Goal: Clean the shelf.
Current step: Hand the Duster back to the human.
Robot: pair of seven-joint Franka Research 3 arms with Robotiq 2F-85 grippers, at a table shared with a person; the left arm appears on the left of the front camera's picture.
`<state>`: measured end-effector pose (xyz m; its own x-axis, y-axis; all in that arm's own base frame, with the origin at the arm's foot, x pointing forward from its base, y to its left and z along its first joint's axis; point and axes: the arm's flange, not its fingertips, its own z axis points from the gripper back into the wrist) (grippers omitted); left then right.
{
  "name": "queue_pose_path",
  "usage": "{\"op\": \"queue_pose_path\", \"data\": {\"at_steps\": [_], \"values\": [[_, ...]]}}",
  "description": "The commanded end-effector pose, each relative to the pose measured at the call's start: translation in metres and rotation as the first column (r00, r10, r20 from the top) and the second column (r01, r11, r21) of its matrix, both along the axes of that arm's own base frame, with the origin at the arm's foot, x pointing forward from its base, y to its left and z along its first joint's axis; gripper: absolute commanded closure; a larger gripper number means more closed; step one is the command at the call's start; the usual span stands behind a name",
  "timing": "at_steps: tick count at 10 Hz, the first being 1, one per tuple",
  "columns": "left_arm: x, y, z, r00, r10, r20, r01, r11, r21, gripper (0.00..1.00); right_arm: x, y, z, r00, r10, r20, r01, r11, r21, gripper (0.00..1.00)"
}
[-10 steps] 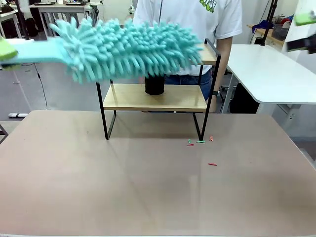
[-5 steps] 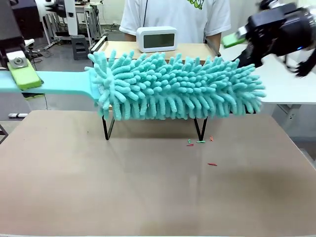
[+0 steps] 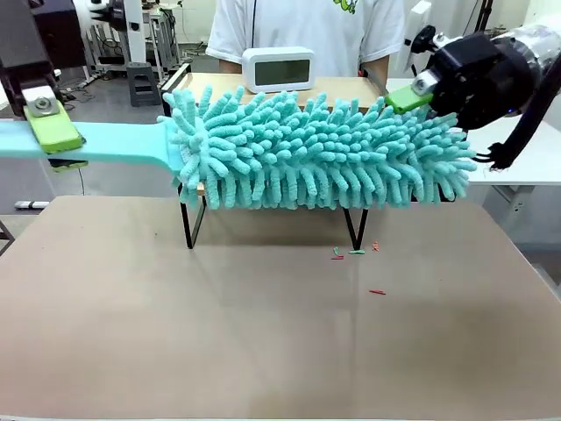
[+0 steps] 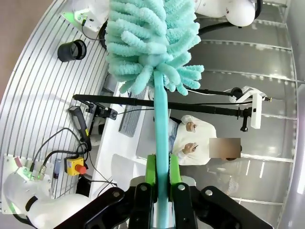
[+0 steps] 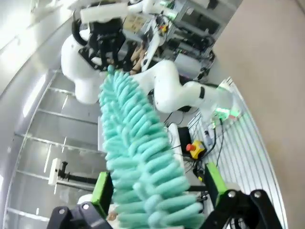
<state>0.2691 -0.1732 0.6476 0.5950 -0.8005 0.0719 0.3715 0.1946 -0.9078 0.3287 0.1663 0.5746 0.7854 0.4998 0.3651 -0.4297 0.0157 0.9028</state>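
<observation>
A turquoise chenille duster (image 3: 316,153) hangs level in front of the shelf (image 3: 337,85) and hides its lower board. The shelf's black legs (image 3: 187,230) show below the duster. My left gripper (image 3: 53,130) is shut on the duster's flat handle (image 3: 114,143) at the left. In the left wrist view the green pads (image 4: 151,171) clamp the handle (image 4: 161,124), with the fluffy head (image 4: 152,38) beyond. My right gripper (image 3: 419,101) stands open at the head's right end. Its two fingers (image 5: 102,188) straddle the fluffy tip (image 5: 143,157).
A white digital clock (image 3: 278,68) stands on the shelf's top board. A person in a white T-shirt (image 3: 307,26) stands behind it. Small red and green scraps (image 3: 353,252) lie on the beige tabletop (image 3: 263,333) by the shelf's right leg. A white table (image 3: 517,158) is at right.
The duster has dropped lower and shifted right, now covering the shelf's lower board. My right gripper has come in from the upper right to the head's far end.
</observation>
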Motion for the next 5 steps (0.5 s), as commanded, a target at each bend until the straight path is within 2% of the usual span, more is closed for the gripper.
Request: {"op": "queue_pose_path", "data": {"at_steps": [1, 2, 5], "values": [[0.0026, 0.0012, 0.0037, 1.0, -0.006, -0.007, 0.006, 1.0, -0.029, 0.88, -0.0091, -0.0023, 0.0012, 0.999, 0.045, -0.024, -0.045, 0.999, -0.015, 0.0], [0.0024, 0.0021, 0.0038, 1.0, -0.009, -0.006, 0.008, 0.999, -0.034, 0.88, -0.0117, 0.0004, -0.0003, 0.999, 0.054, -0.005, -0.054, 0.998, -0.037, 0.0], [0.0026, 0.0037, 0.0053, 1.0, -0.01, -0.016, 0.009, 0.999, -0.045, 0.88, -0.0083, 0.0039, -0.0027, 0.999, 0.054, -0.007, -0.054, 0.998, -0.041, 0.0]]}}
